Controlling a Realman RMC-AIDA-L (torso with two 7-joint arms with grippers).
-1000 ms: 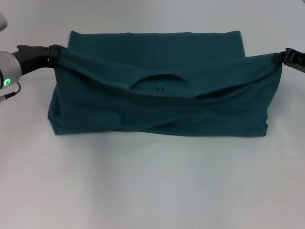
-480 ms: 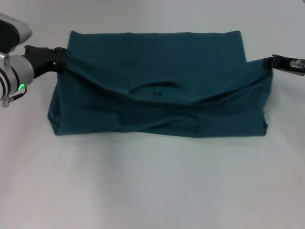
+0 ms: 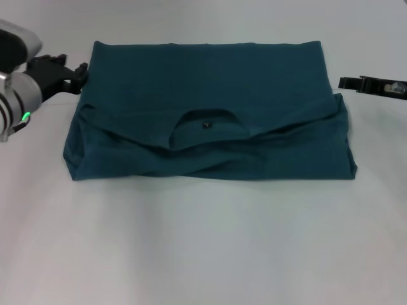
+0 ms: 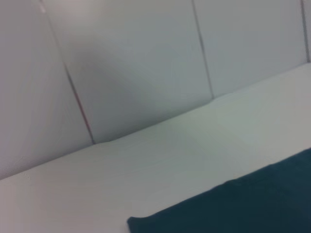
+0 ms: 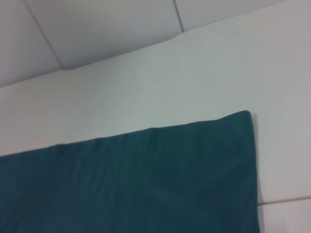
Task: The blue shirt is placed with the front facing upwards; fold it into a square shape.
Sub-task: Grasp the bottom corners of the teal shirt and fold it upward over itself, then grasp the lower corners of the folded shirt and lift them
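You see the white table (image 3: 203,254) filling the frame, and on it the blue shirt (image 3: 210,95) lies in the upper middle of the head view as a wide band, with its near part doubled over the middle. The folded layer is not flat: it sags in the centre, the collar (image 3: 206,121) with its small dark label (image 3: 205,125) shows in the middle, and wrinkles run from there toward both ends. At the upper left of the frame the left gripper (image 3: 71,68) sits just beside the shirt's left end, and its fingers look parted with no cloth between them. At the right edge, in the upper part, the right gripper (image 3: 346,82) stands a little apart from the shirt's right end, and I cannot tell if its fingers are parted or closed. The risk from here, I think, is that the loose top layer stays crooked, so the next fold makes an uneven shape and not a square. Also a finger near the left end can catch the cloth and drag the layer out of place.
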